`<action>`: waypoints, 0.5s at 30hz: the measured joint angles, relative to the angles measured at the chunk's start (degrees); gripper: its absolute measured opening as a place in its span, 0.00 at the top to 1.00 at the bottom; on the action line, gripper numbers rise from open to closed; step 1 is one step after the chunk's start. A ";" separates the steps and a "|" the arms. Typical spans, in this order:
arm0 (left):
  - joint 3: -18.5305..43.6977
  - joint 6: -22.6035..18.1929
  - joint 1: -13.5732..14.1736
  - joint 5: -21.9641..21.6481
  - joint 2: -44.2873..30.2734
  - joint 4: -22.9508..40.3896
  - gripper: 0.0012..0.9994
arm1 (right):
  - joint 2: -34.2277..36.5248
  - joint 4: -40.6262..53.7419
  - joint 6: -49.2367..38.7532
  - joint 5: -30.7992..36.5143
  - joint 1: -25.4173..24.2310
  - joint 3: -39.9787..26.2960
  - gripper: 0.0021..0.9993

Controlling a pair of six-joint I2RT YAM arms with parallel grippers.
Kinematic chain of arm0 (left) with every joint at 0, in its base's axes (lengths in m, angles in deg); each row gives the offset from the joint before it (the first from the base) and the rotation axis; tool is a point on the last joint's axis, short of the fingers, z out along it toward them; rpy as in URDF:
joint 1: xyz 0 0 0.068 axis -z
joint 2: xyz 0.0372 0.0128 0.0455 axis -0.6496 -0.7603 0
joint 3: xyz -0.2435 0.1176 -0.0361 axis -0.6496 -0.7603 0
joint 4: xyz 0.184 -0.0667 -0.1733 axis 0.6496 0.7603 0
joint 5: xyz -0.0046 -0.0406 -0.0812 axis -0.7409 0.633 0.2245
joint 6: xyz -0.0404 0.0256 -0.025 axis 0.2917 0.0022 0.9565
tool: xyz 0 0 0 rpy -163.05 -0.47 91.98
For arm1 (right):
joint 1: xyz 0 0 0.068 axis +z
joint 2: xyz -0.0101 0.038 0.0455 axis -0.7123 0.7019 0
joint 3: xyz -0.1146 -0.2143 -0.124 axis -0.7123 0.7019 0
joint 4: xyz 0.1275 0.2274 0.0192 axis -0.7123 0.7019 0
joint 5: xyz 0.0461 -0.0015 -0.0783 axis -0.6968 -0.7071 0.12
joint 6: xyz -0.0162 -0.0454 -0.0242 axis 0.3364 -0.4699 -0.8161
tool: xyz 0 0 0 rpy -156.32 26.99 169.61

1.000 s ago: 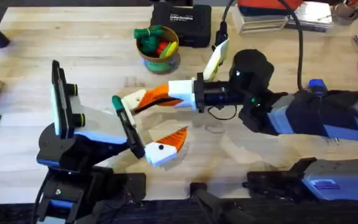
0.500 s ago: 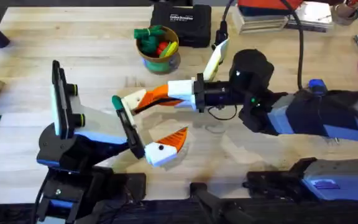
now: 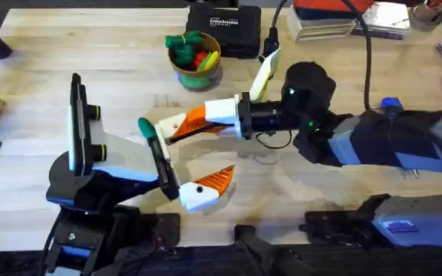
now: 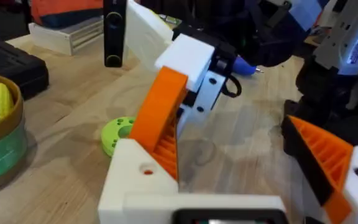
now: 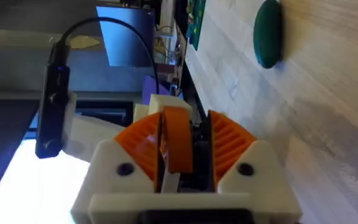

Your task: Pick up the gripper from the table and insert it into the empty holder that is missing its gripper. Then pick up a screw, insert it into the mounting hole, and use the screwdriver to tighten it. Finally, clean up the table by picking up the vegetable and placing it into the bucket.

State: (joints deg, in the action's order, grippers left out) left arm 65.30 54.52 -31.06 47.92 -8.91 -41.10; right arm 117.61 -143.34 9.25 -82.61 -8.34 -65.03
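The right claw (image 3: 176, 126) is clenched on the gripper (image 5: 178, 138), its long axis pointing to 9 o'clock. The left claw (image 3: 198, 165) is spread, its bare white holder (image 4: 143, 177) touching that wedge's tip.

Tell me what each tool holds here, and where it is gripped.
The right tool pinches the small orange ribbed plastic gripper by its flat sides, between the pads. The left tool is open, holding nothing.

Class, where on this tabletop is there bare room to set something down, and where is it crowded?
Free: the light wooden table left of the round yellow bucket, and the strip near the black case. Crowded: the middle, where both white-and-orange grippers meet, left and right.
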 joint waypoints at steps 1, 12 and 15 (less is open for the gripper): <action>0.00 -0.04 0.00 -0.02 0.00 -0.02 0.01 | 0.04 0.05 -0.06 0.00 -0.02 0.00 0.61; 0.02 -0.90 0.33 1.71 0.11 -0.35 0.01 | 0.15 0.29 -0.18 -1.37 -0.38 -0.02 0.28; 0.00 -0.90 0.33 1.97 0.11 -0.35 0.01 | 0.15 0.26 -0.18 -2.51 -1.22 -0.02 0.15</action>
State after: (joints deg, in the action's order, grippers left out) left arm 65.30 53.63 -30.73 49.88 -8.80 -41.45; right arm 117.77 -143.08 9.07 -85.12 -9.56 -65.06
